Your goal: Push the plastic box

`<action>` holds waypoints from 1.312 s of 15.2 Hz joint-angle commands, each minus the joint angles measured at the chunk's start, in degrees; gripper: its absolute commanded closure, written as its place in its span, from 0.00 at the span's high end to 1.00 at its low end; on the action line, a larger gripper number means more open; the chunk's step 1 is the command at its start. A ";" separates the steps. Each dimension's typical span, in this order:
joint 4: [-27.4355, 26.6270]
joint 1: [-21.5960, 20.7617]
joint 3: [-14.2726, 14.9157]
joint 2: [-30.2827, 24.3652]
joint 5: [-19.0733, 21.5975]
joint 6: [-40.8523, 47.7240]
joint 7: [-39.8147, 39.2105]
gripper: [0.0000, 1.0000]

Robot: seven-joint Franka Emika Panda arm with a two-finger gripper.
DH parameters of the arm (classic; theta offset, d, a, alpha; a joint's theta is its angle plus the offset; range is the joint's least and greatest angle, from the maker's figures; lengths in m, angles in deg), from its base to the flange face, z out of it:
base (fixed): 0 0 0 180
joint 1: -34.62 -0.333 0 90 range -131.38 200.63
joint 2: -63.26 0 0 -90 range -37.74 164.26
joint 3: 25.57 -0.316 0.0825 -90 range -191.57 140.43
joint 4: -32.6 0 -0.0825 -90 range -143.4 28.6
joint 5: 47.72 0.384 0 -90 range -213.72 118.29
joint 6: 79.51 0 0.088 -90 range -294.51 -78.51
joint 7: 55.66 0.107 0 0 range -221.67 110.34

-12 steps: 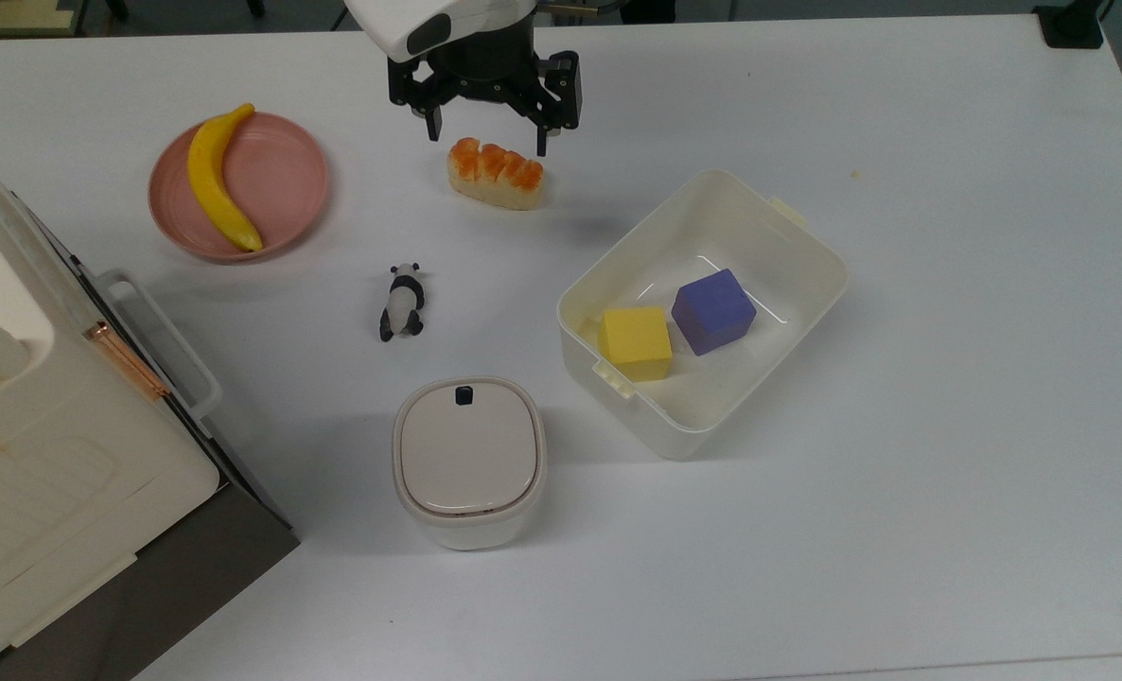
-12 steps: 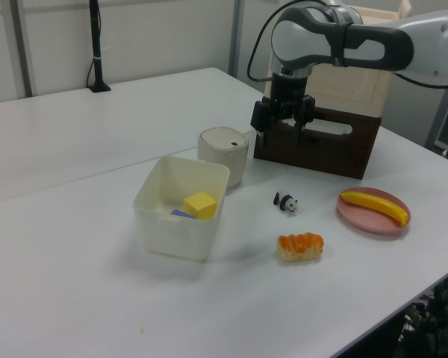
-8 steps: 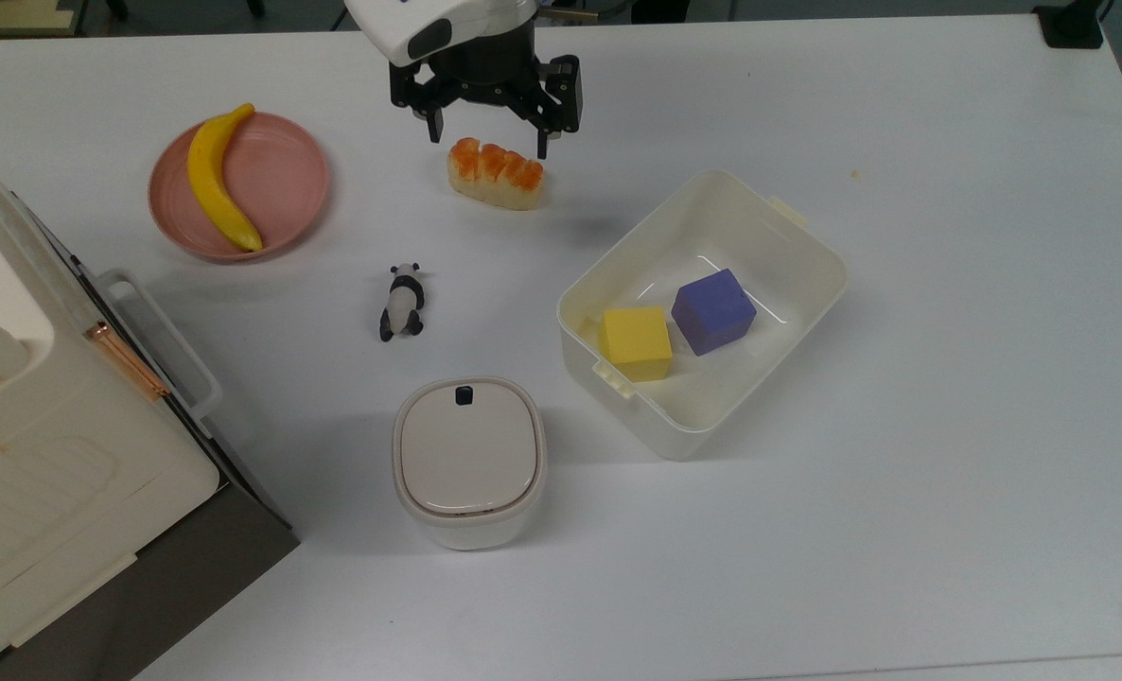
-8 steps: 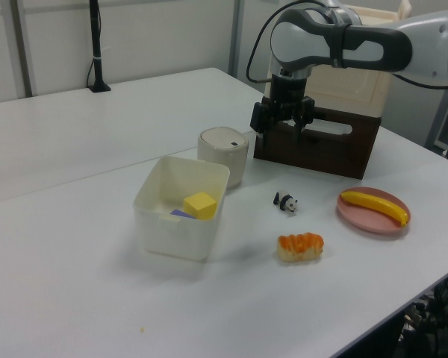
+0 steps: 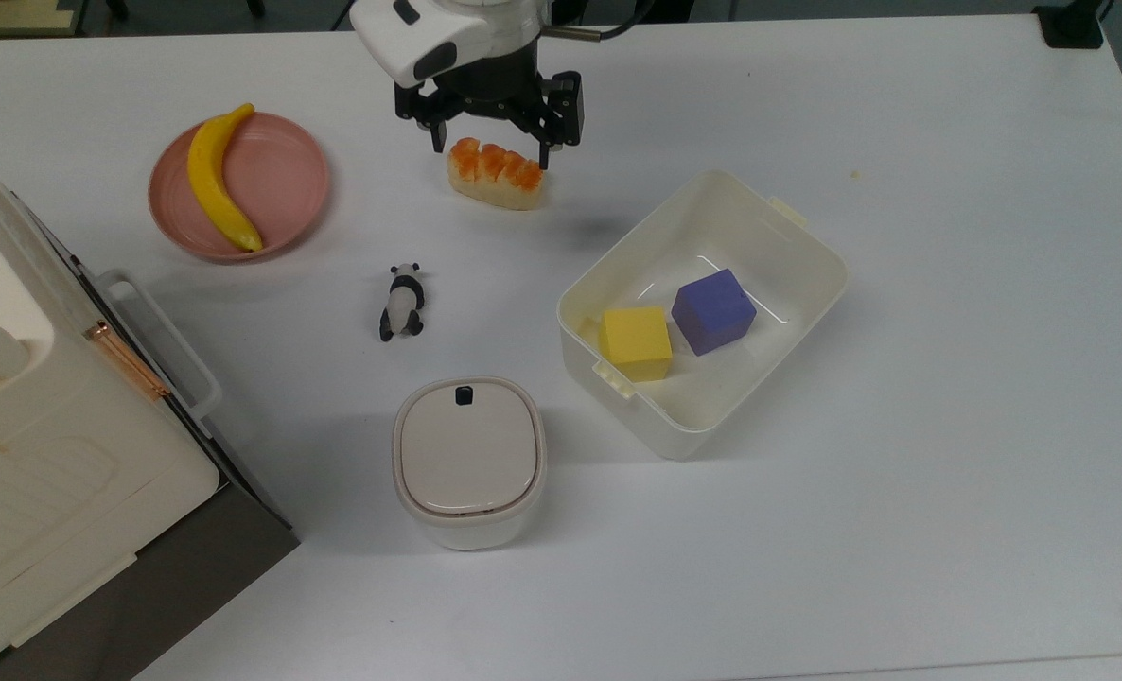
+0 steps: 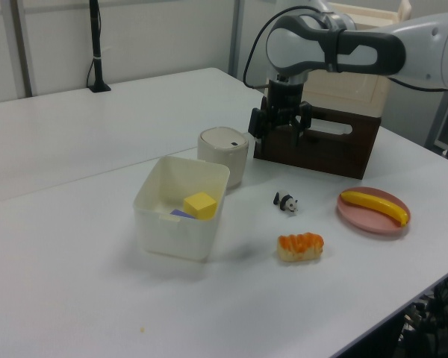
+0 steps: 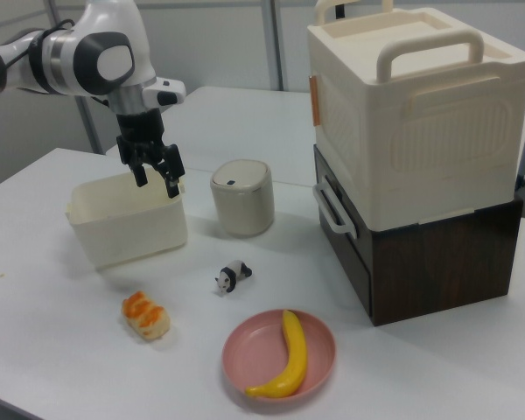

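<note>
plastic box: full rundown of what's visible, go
The plastic box is a cream-white rectangular tub with rounded corners, glossy smooth plastic, lidless, with a small latch tab on each short end. It sits flat on the white table, turned diagonally in the top view. Inside rest a yellow cube and a purple cube, side by side. Nothing else touches it; the gripper, fingers spread, hangs clear of it, near the bread roll in the top view.

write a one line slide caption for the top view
Open pincer hovers by the sushi piece, away from the plastic box holding two cubes.
</note>
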 commanded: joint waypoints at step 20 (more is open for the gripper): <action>-0.47 -0.18 -0.25 0.75 -0.01 0.54 -4.91 1.00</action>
